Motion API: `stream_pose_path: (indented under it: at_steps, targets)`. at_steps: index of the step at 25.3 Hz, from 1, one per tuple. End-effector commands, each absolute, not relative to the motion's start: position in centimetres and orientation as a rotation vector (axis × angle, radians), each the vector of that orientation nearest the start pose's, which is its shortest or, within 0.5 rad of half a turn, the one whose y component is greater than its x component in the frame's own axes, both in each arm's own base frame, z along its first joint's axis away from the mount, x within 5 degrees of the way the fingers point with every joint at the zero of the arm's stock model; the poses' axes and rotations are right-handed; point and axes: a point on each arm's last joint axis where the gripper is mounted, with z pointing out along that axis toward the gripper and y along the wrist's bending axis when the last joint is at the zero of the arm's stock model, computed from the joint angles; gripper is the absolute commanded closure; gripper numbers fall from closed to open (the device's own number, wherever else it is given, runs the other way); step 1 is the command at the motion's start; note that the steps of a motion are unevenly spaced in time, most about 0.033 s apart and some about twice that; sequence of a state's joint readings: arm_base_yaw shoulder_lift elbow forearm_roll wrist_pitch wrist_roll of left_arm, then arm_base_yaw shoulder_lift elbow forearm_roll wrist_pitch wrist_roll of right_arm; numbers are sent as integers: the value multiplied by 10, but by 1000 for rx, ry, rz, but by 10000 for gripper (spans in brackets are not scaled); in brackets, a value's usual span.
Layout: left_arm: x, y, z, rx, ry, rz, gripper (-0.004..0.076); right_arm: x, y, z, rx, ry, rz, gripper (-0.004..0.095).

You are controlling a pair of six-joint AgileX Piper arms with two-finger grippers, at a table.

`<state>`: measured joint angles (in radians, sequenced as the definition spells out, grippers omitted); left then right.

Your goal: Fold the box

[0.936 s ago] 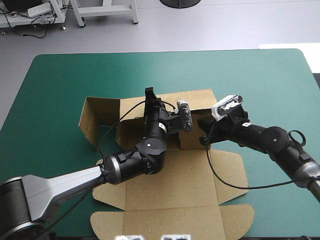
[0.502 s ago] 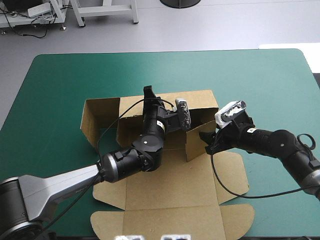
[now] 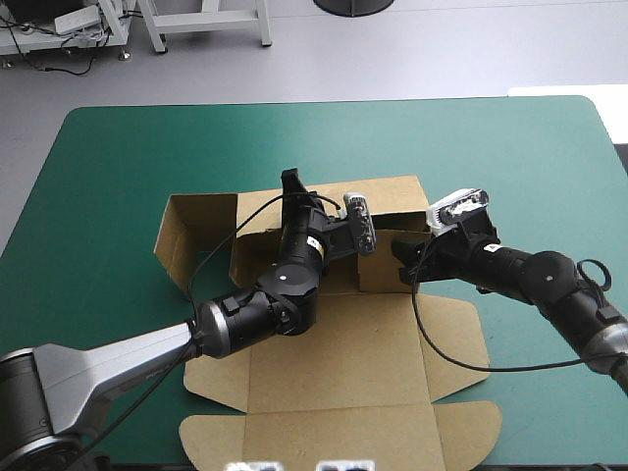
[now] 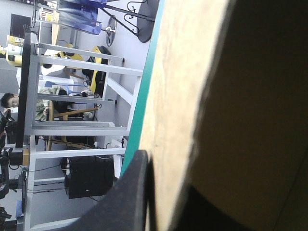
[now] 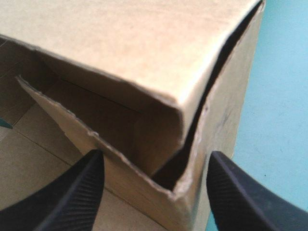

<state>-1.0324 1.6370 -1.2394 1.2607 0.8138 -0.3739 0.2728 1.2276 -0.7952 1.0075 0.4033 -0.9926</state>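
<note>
Brown board, likely light, stiff, creasing only at scores: the box (image 3: pixel 334 363) sits mid-surface (image 3: pixel 118 167), rear walls raised, front flaps flat. The left tool (image 3: pixel 294 191) clamps the rear wall's edge. The right tool (image 5: pixel 155 161), spread apart, straddles a raised corner. Edges seem best for holding.

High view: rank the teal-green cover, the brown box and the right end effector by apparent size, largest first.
1. teal-green cover, spanning nearly the whole table.
2. brown box, taking up the cover's middle.
3. right end effector, by far the smallest, at the box's raised right corner.
</note>
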Motion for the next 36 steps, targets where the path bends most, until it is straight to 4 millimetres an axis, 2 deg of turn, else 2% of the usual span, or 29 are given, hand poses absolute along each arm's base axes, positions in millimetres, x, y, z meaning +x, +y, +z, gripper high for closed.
stream_pose_path:
  at_steps: [1,9,14,20,27,30,33,36]
  targets:
    - [228,-279,323,1278,1602,475,722,244,94,307,-423,2015,490,434]
    - [216,-287,317,1312,1660,370,722,248,101,291,-465,2095,550,537]
    - [211,-289,306,1374,1691,317,723,241,105,280,-508,2109,620,749]
    - [209,-288,298,1401,1690,313,724,238,108,279,-567,2081,664,933]
    - [208,-288,299,1423,1661,320,724,237,109,278,-589,2083,669,932]
    - [201,-287,309,1461,1599,333,704,237,109,278,-592,2083,667,932]
    - [194,-283,322,1440,1573,302,634,237,109,278,-594,2083,665,931]
    - [189,-275,332,1413,1602,259,512,238,108,278,-589,2080,649,931]
